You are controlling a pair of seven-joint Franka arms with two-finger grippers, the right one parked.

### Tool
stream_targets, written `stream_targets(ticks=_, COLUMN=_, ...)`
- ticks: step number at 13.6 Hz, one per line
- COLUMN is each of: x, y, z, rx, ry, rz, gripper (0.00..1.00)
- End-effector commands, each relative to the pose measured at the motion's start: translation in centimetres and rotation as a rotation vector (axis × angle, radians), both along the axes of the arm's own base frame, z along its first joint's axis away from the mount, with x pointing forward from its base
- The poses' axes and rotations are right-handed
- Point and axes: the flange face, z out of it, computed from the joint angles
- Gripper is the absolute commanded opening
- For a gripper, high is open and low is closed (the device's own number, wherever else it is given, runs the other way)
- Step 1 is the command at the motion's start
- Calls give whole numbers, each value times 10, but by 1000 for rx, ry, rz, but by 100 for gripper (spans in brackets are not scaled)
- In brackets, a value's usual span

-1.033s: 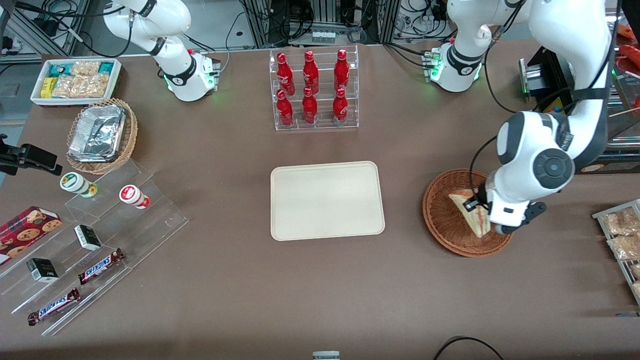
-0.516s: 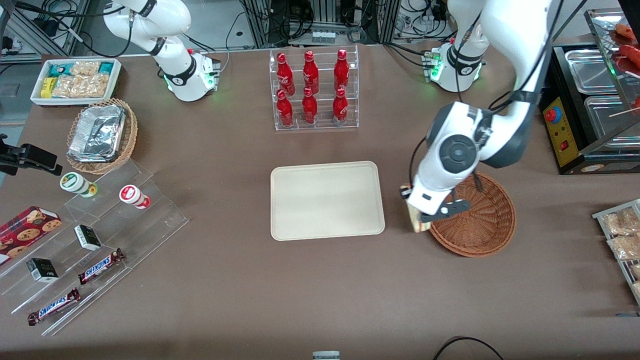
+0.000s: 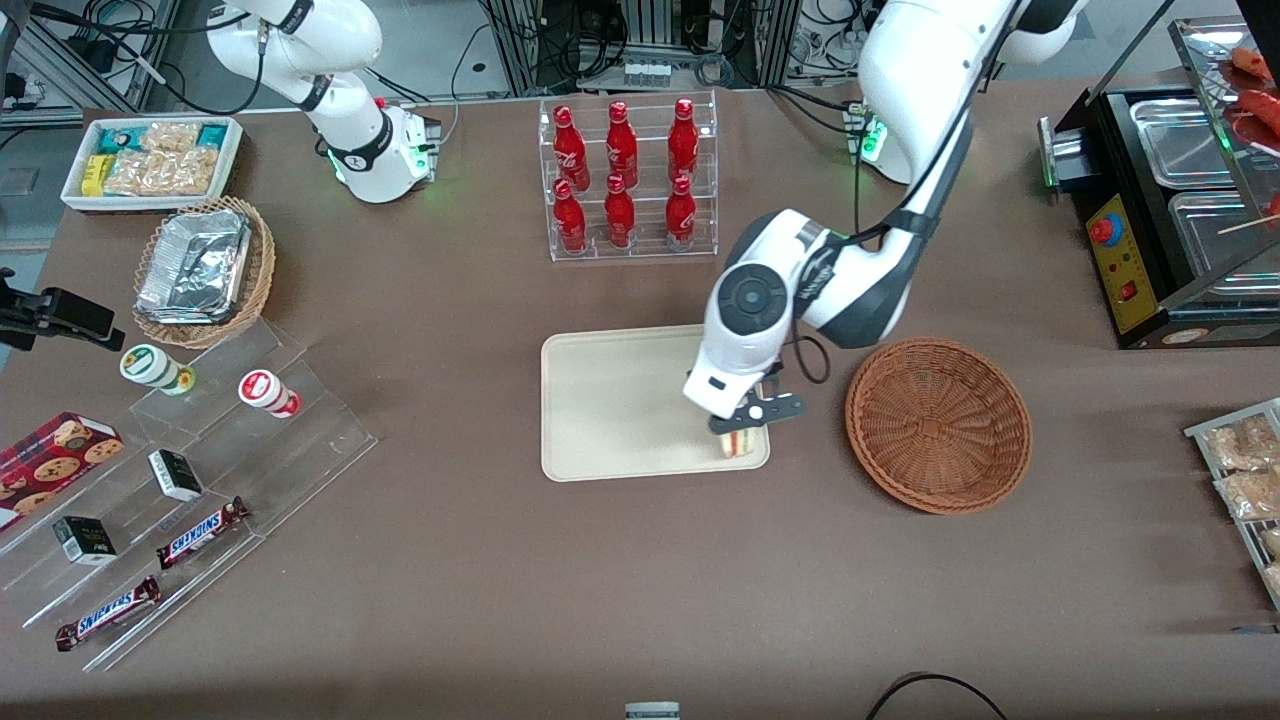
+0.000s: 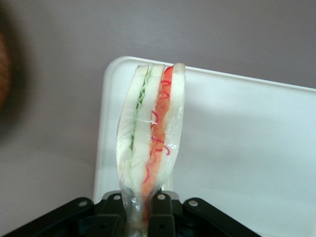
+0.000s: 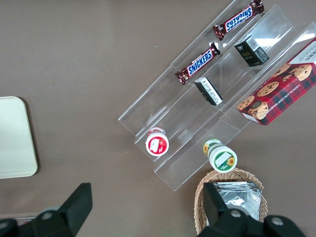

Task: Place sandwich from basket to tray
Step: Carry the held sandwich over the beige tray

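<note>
My left gripper [image 3: 742,425] hangs over the corner of the cream tray [image 3: 620,400] that lies nearest the front camera and the basket. It is shut on the sandwich [image 3: 740,442], a wrapped wedge of pale bread with red and green filling. In the left wrist view the sandwich [image 4: 150,133] sticks out from between the black fingers [image 4: 165,212], held edge-on above the tray [image 4: 237,148] near its rim. The reddish-brown wicker basket [image 3: 938,425] sits beside the tray toward the working arm's end, with nothing in it.
A clear rack of red bottles [image 3: 627,180] stands farther from the front camera than the tray. Acrylic steps with snack bars and cups [image 3: 190,470], a tan basket with foil [image 3: 203,270] and a white snack bin [image 3: 152,160] lie toward the parked arm's end. A black appliance [image 3: 1170,200] stands toward the working arm's end.
The left gripper lifted the sandwich out of the basket and carried it sideways to over the tray's corner. The basket now holds nothing.
</note>
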Motion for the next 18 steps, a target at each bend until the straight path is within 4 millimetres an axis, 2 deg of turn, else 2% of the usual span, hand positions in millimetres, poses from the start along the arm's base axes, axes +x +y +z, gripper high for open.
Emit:
stream_targets(ticks=1, x=-4, y=-51, z=-19, rx=-6, ry=-11, rz=24, gripper=0)
stream_targets(ticks=3, x=-2, y=-62, z=-25, rx=-23, ry=-7, rz=25, gripper=0)
stream_targets(ticks=5, x=-15, y=-85, z=-31, rx=-48, ry=21, rz=18, gripper=0)
stream_targets(ticks=6, x=-19, y=-90, z=-36, rx=-42, ry=25, rz=19, gripper=0)
stream_targets(ticks=10, x=-24, y=-100, z=-51, rx=-27, ry=28, rz=44, gripper=0)
stream_targets(ticks=17, x=-23, y=-101, z=-73, rx=-2, ry=38, rz=76, gripper=0)
stream_targets(ticks=18, x=-23, y=-101, z=-73, rx=-2, ry=38, rz=76, gripper=35)
